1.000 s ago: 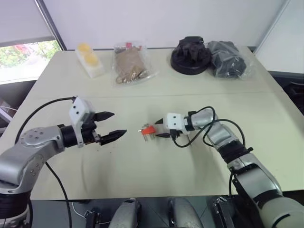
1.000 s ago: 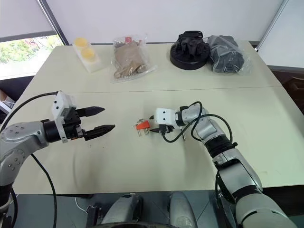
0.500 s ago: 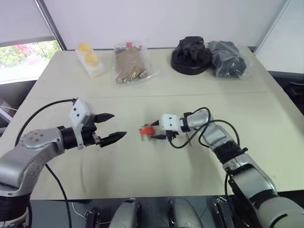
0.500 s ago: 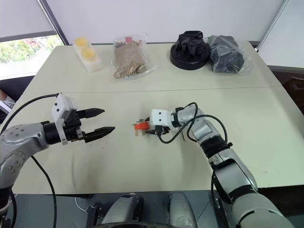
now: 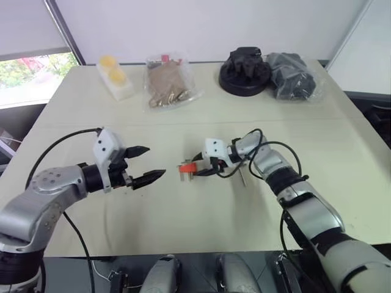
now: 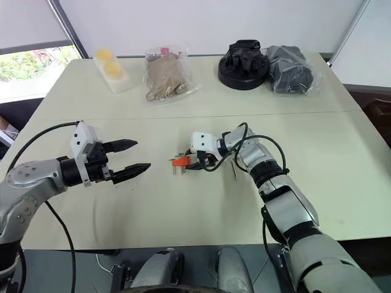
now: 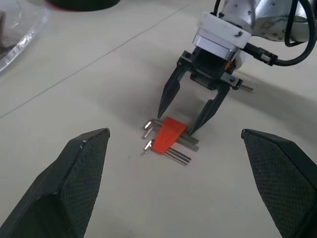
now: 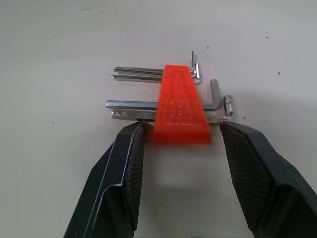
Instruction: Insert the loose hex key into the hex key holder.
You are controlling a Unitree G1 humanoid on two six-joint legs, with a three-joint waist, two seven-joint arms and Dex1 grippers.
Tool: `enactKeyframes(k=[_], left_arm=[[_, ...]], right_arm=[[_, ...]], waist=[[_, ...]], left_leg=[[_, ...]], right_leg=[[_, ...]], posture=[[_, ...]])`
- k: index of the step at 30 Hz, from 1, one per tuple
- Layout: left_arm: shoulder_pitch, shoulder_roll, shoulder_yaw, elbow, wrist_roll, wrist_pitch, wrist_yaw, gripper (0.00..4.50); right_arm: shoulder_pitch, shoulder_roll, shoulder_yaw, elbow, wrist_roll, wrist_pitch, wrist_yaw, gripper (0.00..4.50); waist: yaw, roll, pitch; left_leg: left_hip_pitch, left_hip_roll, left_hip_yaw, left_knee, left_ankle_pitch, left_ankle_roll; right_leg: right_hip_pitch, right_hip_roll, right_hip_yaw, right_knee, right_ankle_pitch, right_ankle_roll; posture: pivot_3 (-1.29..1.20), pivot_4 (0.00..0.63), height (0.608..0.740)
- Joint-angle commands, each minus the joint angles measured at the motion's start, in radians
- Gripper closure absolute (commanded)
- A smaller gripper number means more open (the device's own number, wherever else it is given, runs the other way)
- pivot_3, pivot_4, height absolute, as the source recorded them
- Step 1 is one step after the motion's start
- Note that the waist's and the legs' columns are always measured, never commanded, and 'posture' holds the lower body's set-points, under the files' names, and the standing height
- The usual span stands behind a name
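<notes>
The table [image 5: 183,226] carried the work pieces. The left gripper [image 5: 145,163] hung above the table well apart from them, its fingers [image 7: 79,173] spread wide and holding nothing.

The right gripper [image 7: 184,116] pointed down at the hex key holder [image 8: 179,106], its fingers [image 8: 124,168] parted and standing one to each side of the holder's wide end; no squeeze on the block could be made out, and contact with the key shafts could not be confirmed.

The holder lay flat on the table between and just ahead of those fingertips, with several keys seated through it.

The loose hex key [image 5: 242,177] lay on the table behind the right gripper, beside its wrist, apart from the holder and outside both sets of fingers.

Judgement on progress: insertion was not done. The loose key was ungripped and not in the holder, and no slot was being approached with it. Outstanding steps appeared to be securing the holder, picking up the loose key, aligning it with a free slot and pressing it home.
</notes>
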Motion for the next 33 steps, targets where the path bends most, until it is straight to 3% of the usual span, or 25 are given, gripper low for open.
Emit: enactKeyframes(k=[1,2,5,13,17,21,25,33], left_arm=[[0.005,0.000,0.016,-0.031,0.007,-0.023,0.008,0.04],[0.007,0.000,0.018,-0.032,0.008,-0.024,0.010,0.04],[0.015,0.000,0.024,-0.035,0.008,-0.025,0.016,0.00],[-0.010,-0.007,0.032,0.003,-0.008,-0.020,0.017,0.00],[-0.094,-0.016,0.036,0.069,-0.039,0.002,0.012,0.00],[-0.235,-0.031,0.015,0.155,-0.061,0.025,0.002,0.00],[-0.371,-0.072,-0.011,0.238,-0.079,0.044,-0.006,0.00],[-0.550,-0.149,-0.061,0.358,-0.108,0.099,-0.053,0.00]], right_arm=[[-0.020,0.016,0.012,0.076,-0.041,-0.029,-0.016,2.00],[-0.023,0.019,0.012,0.088,-0.045,-0.037,-0.017,2.00],[-0.026,0.023,0.011,0.110,-0.052,-0.059,-0.016,3.43],[0.001,-0.012,0.003,0.047,-0.070,-0.152,-0.073,3.48],[0.021,-0.070,-0.036,-0.076,-0.154,-0.343,-0.339,3.48],[0.031,-0.178,-0.054,-0.208,-0.341,-0.550,-0.670,3.48],[0.037,-0.249,-0.088,-0.352,-0.530,-0.624,-0.979,3.48],[0.071,-0.302,-0.135,-0.550,-0.690,-0.649,-1.276,3.48]], waist=[[-0.002,0.000,0.000],[-0.005,0.000,0.000],[-0.015,0.000,0.000],[-0.014,0.000,0.000],[-0.009,0.000,0.000],[-0.007,0.000,0.000],[-0.015,-0.001,0.000],[-0.020,-0.001,0.000]], left_leg=[[0.000,0.000,0.000,0.000,0.000,0.000],[0.000,0.000,0.000,0.000,0.000,0.000],[0.001,0.000,-0.001,0.000,0.000,0.000],[0.001,0.000,-0.001,0.000,0.000,0.000],[0.000,-0.001,-0.001,0.000,0.000,0.000],[-0.002,-0.002,-0.001,0.000,0.000,-0.001],[-0.007,-0.002,0.001,0.001,0.001,-0.001],[-0.013,-0.001,0.002,0.002,0.003,-0.004]], right_leg=[[0.000,0.000,0.000,0.000,0.000,0.000],[0.000,0.000,0.000,0.000,0.000,0.000],[0.001,0.000,0.000,0.000,0.000,0.000],[0.001,0.000,0.000,0.001,0.000,0.000],[0.000,0.000,-0.001,0.001,0.000,0.000],[-0.003,0.000,-0.001,0.003,0.000,0.000],[-0.011,0.000,-0.001,0.009,0.000,0.000],[-0.019,0.002,0.000,0.012,0.000,0.000]], posture=[[0.00,0.150,0.740],[0.00,0.150,0.740],[0.00,0.150,0.740],[0.00,0.150,0.740],[0.00,0.150,0.740],[0.00,0.150,0.740],[0.00,0.150,0.740],[0.00,0.150,0.740]])
